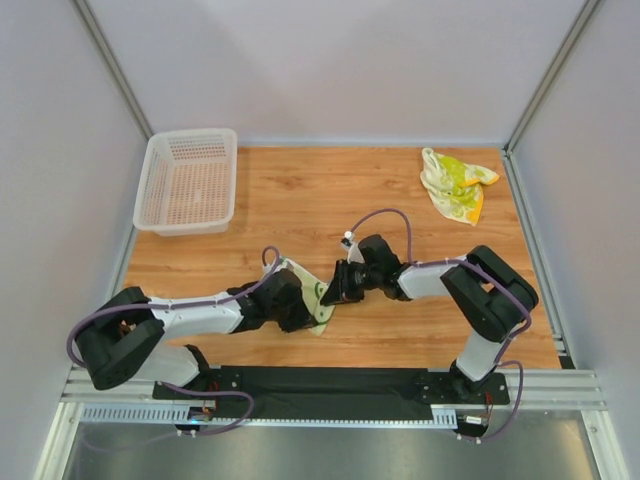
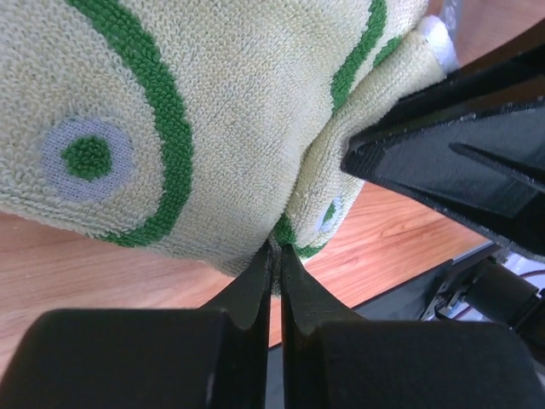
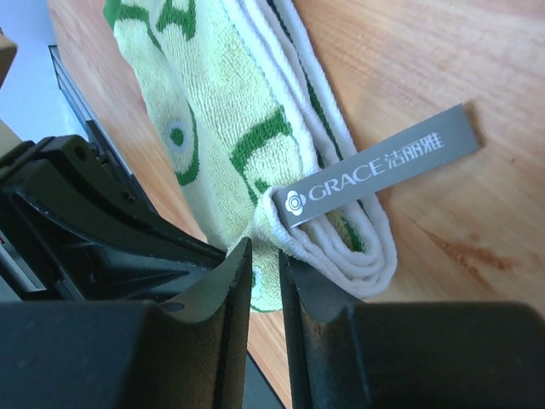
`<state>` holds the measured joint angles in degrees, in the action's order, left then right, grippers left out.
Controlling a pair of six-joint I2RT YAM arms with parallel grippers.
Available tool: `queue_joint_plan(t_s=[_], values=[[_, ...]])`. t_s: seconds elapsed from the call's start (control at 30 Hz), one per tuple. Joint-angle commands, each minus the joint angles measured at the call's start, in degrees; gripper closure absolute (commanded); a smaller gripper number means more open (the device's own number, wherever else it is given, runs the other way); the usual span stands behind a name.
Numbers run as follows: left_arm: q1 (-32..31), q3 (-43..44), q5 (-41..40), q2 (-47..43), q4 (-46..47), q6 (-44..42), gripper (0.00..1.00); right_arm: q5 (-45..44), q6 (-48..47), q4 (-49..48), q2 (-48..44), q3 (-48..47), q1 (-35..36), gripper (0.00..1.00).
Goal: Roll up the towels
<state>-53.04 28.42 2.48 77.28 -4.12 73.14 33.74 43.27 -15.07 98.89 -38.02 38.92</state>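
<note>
The cream towel with dark green lines (image 1: 319, 297) lies partly rolled near the table's front middle, between my two grippers. In the left wrist view the towel (image 2: 204, 111) fills the upper left of the frame and my left gripper (image 2: 275, 249) is shut on its lower edge. In the right wrist view the towel (image 3: 213, 128) shows a rolled white hem and a grey GRACE label (image 3: 383, 166); my right gripper (image 3: 264, 254) is nearly closed, pinching a fold by the label. In the top view the left gripper (image 1: 308, 308) and the right gripper (image 1: 332, 290) almost touch. The yellow-green towel (image 1: 455, 185) lies crumpled at the back right.
A white mesh basket (image 1: 188, 180) stands at the back left corner. Grey walls bound the wooden table on three sides. A black base rail (image 1: 330, 385) runs along the near edge. The right gripper's black fingers (image 2: 460, 162) crowd the left wrist view.
</note>
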Motion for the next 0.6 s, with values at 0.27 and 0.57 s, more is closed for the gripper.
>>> queue_joint_plan(t_s=[0.27, 0.57], values=[[-2.66, 4.33, -9.48, -0.99, -21.15, -7.3, 0.85, -5.87, -0.99, 2.76, 3.85, -3.2, -1.47, 0.79], [-17.78, 37.12, -40.68, 17.28, -65.47, -3.27, 0.64, -6.49, -2.48, 5.58, 3.59, -3.81, -0.6, 0.79]])
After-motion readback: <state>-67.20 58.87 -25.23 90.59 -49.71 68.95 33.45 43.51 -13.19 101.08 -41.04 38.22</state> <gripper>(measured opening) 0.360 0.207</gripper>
